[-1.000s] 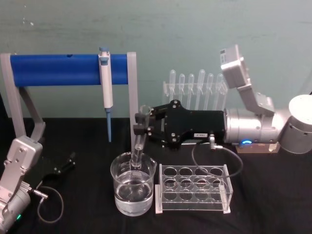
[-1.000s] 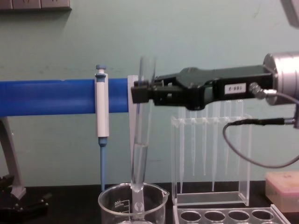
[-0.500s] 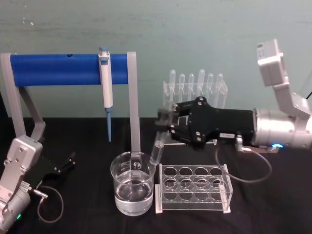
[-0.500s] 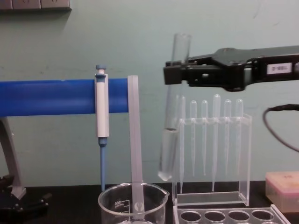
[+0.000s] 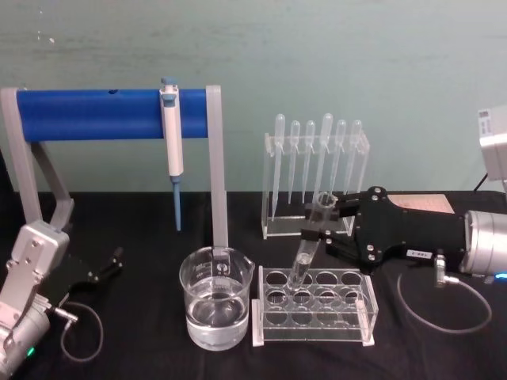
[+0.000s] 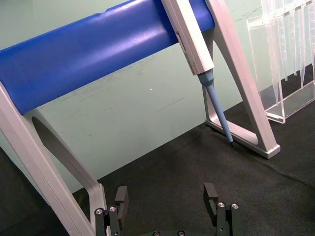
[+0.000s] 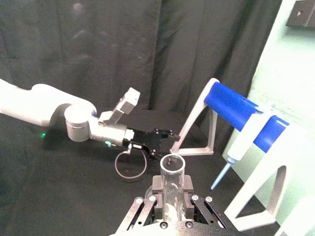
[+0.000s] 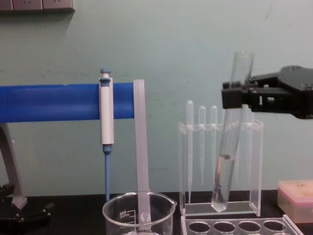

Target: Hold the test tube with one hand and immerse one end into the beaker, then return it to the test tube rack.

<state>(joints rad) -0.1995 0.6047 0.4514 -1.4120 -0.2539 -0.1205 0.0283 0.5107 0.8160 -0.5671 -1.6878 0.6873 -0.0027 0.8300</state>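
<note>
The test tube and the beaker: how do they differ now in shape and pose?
The test tube is thin and tall; the beaker is wide and low. The test tube hangs tilted in the right gripper, its bottom just above the rack; the beaker stands upright on the table. Both are clear glass. The left gripper idles far left.

Right gripper (image 5: 318, 223) reaches in level from the right, fingers clamped on the test tube (image 5: 303, 265). Left gripper (image 5: 109, 266) rests low at the left, fingers spread apart.
</note>
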